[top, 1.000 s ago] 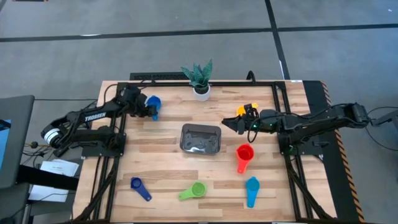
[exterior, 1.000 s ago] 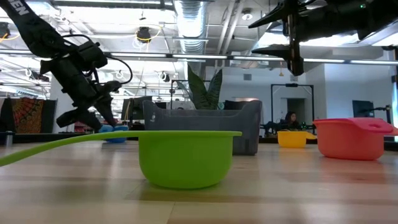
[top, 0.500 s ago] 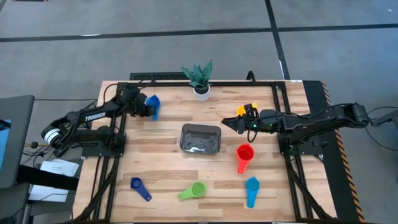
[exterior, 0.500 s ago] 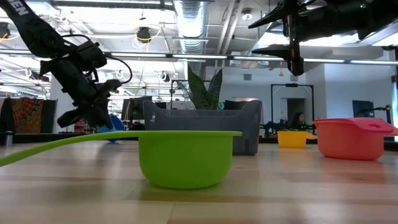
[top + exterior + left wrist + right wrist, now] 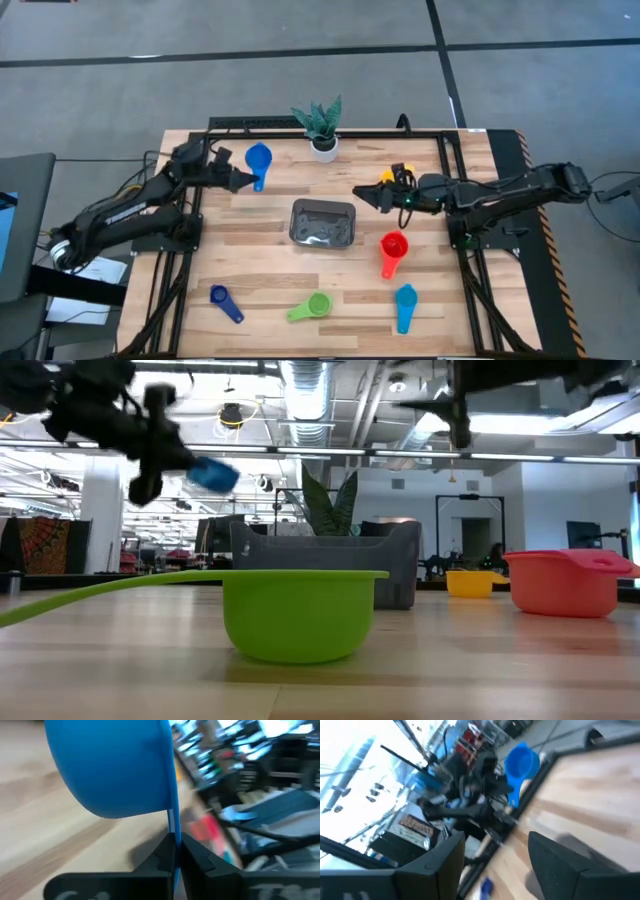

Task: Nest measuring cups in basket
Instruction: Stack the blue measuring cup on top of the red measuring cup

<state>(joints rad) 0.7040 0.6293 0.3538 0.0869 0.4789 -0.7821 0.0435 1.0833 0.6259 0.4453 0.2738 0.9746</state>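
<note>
Nearest the front edge, well short of the basket (image 5: 322,222), lie a dark blue cup (image 5: 224,301), green cup (image 5: 311,307) and light blue cup (image 5: 405,304); a red cup (image 5: 392,249) sits right of the basket. Beyond it, the left gripper (image 5: 238,180) clamps a blue measuring cup (image 5: 259,160) by its handle, raised off the table. The right gripper (image 5: 368,195) hovers open beside the basket's far right corner, next to a yellow cup (image 5: 393,177).

Open-plan lab, exposed ceiling ducts (image 5: 300,385)

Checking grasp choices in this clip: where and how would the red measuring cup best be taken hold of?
Probably by its flat handle. The red measuring cup sits upright on the table, handle pointing toward the front edge with bare wood around it. The right hand, open and closest, could come from above and pinch the handle's thin edges, whereas the left hand holds the blue cup by its handle's flat faces.
</note>
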